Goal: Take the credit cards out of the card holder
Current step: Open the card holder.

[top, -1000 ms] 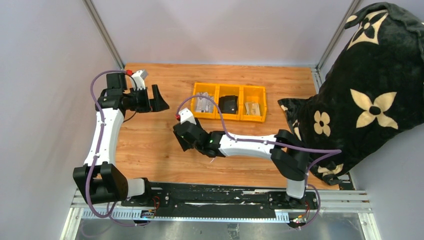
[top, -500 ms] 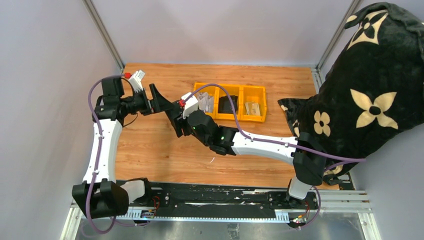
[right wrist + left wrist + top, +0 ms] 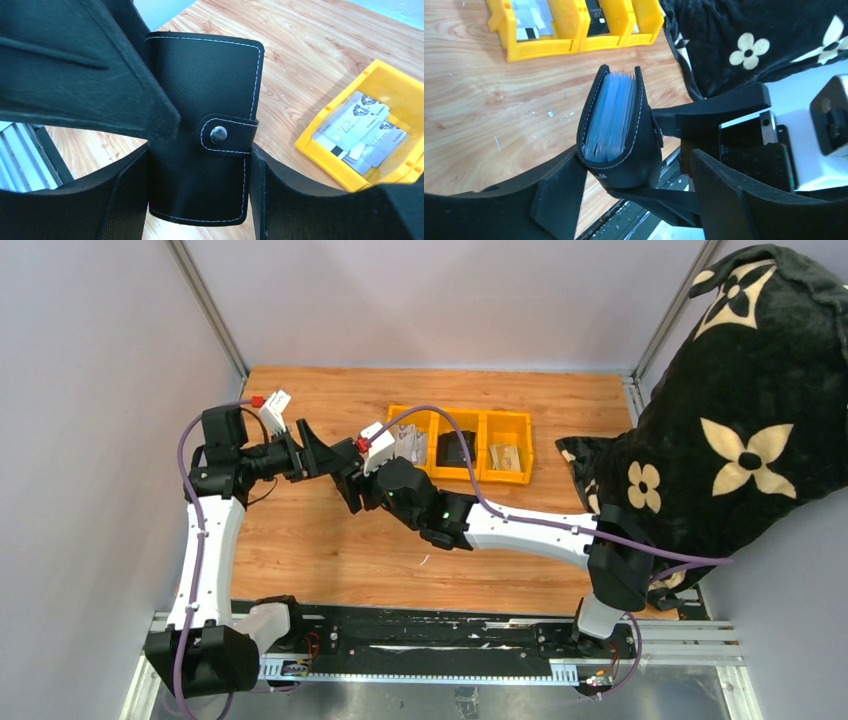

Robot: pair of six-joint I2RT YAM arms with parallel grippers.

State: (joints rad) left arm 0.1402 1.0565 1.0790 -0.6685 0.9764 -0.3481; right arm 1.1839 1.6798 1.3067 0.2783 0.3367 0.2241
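Note:
The black card holder [image 3: 349, 480] is held in the air over the left of the table, snapped shut with its strap tab [image 3: 227, 135]. My right gripper [image 3: 352, 487] is shut on its two long edges [image 3: 197, 170]. Blue-tinted card sleeves [image 3: 611, 112] show edge-on in its open end. My left gripper [image 3: 327, 454] is open around the holder [image 3: 619, 125]; one finger [image 3: 559, 185] is at its left side, the other [image 3: 724, 185] stands apart. Several grey-white credit cards [image 3: 357, 135] lie in the left yellow compartment [image 3: 405, 445].
A yellow three-compartment bin [image 3: 460, 476] stands at the table's back middle, with flat black cards [image 3: 458, 448] in the middle and tan items [image 3: 505, 457] on the right. A black flowered cushion [image 3: 740, 420] fills the right side.
My right arm carried the holder up and to the left. My left gripper swung right and now stands around the holder's end.

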